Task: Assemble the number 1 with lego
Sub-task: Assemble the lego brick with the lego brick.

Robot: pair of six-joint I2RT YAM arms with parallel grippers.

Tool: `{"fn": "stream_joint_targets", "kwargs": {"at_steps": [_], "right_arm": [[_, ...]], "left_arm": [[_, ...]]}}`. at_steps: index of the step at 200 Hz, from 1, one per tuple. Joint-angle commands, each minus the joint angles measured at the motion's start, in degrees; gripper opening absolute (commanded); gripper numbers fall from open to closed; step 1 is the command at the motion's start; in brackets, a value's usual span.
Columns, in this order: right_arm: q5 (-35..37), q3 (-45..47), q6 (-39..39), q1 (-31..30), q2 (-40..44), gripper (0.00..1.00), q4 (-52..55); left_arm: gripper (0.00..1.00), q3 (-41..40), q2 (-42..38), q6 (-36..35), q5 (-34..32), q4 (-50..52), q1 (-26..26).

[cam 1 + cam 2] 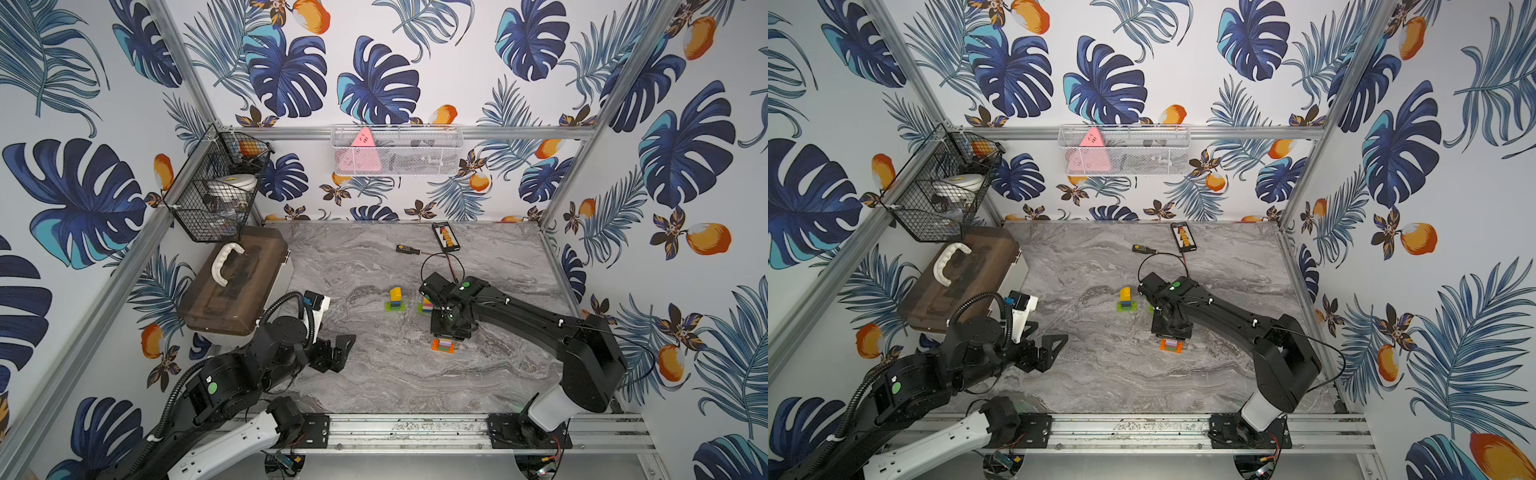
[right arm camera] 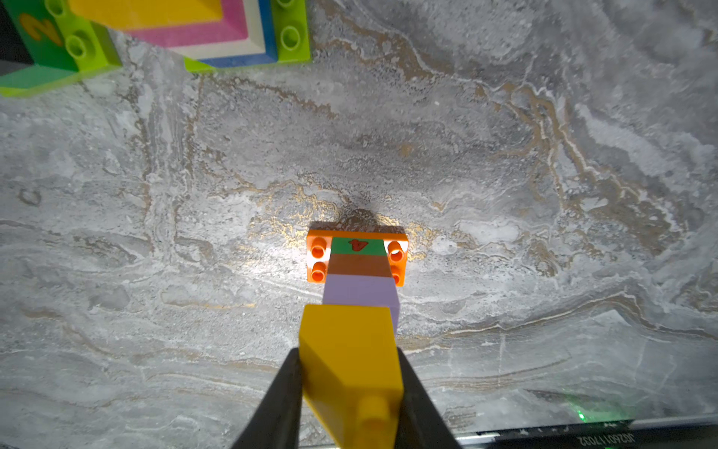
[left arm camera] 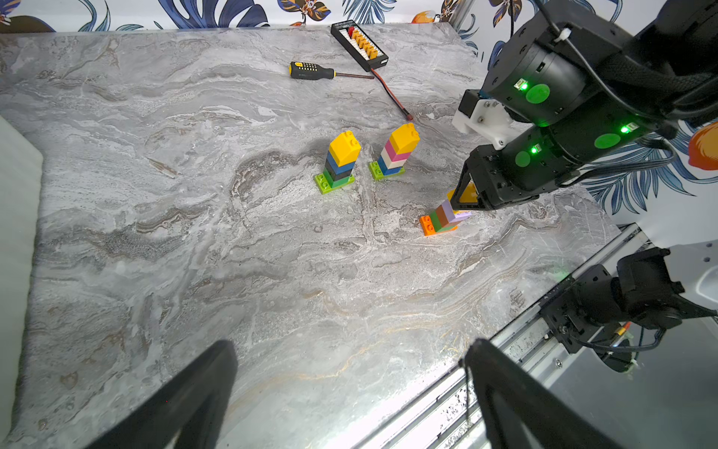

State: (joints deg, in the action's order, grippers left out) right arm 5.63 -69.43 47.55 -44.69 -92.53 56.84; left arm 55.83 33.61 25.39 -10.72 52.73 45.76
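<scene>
The right gripper (image 2: 347,355) is pinched tight on a yellow plastic brick (image 2: 349,388), one black finger on each side. The brick is held just above a small lego stack (image 3: 441,221) with an orange studded base, then green, brown and lilac bricks. That stack stands near the middle of the grey marbled tabletop (image 1: 374,374). A little farther back, two more towers stand side by side on lime-green bases, both capped in yellow: a black-and-blue tower (image 3: 338,163) and a blue, white and pink tower (image 3: 394,153). The left gripper (image 3: 349,346) hangs spread wide over bare table, holding nothing.
</scene>
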Motion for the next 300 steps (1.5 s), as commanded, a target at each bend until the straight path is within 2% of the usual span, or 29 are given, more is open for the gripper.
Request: {"fn": "stream_joint_targets", "kwargs": {"at_steps": [1,128,172,300], "right_arm": [[0.9,0.5,1.1,-0.2,0.2,0.0,0.7],[2.8,0.1,0.0,-0.1,2.1,0.0,1.6],[1.3,2.2,1.0,-0.1,3.1,0.0,0.0],[2.1,2.7,1.5,-0.1,1.0,0.0,-1.7]], "left_arm": [[0.99,0.0,0.0,-0.9,-0.4,-1.6,-0.1],[0.99,0.1,-0.1,-0.8,-0.7,-1.5,-0.1],[0.99,0.0,-0.3,-0.8,-0.8,-1.5,-0.1],[0.99,0.0,-0.5,-0.7,-0.9,-1.4,-0.1]]}}
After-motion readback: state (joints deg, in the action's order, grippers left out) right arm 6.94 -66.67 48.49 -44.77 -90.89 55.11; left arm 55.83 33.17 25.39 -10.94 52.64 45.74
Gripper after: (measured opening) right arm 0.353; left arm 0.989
